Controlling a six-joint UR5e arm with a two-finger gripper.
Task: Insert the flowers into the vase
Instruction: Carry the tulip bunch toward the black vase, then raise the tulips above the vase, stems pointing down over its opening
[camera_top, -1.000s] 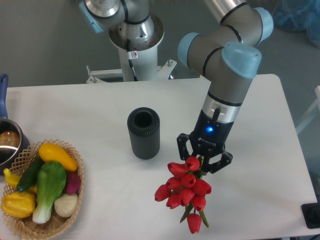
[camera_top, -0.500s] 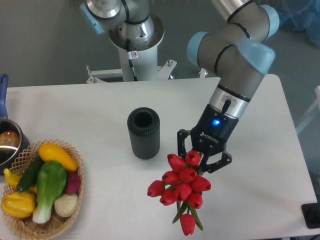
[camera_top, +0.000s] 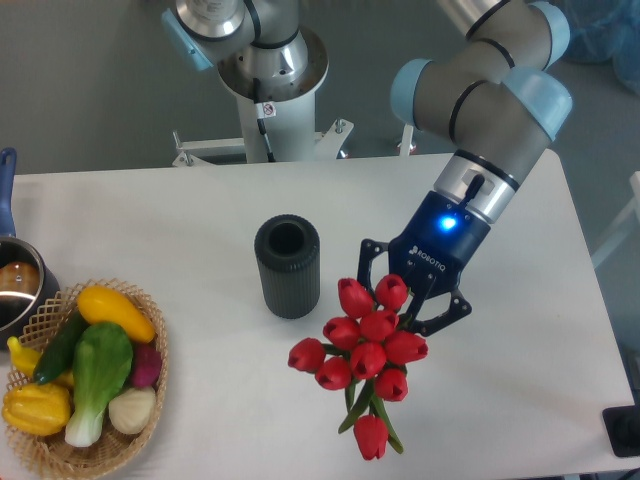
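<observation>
The flowers (camera_top: 366, 352), a bunch of red tulip heads on green stems, hang in the air right of centre, heads toward the camera. My gripper (camera_top: 408, 300) is shut on the bunch just behind the heads, so the stems are mostly hidden. The vase (camera_top: 287, 265), dark, ribbed and cylindrical, stands upright on the white table with its round mouth open. It is a short way to the left of the flowers and apart from them.
A wicker basket (camera_top: 50, 445) of colourful vegetables sits at the front left. A metal pot (camera_top: 15, 285) with a blue handle is at the left edge. The arm's base column (camera_top: 270, 80) rises behind the table, and a dark object (camera_top: 625, 430) shows at the right edge.
The arm has swung and tilted, turning the gripper so the bunch shifted slightly left and the heads spread toward the vase. The vase has not moved.
</observation>
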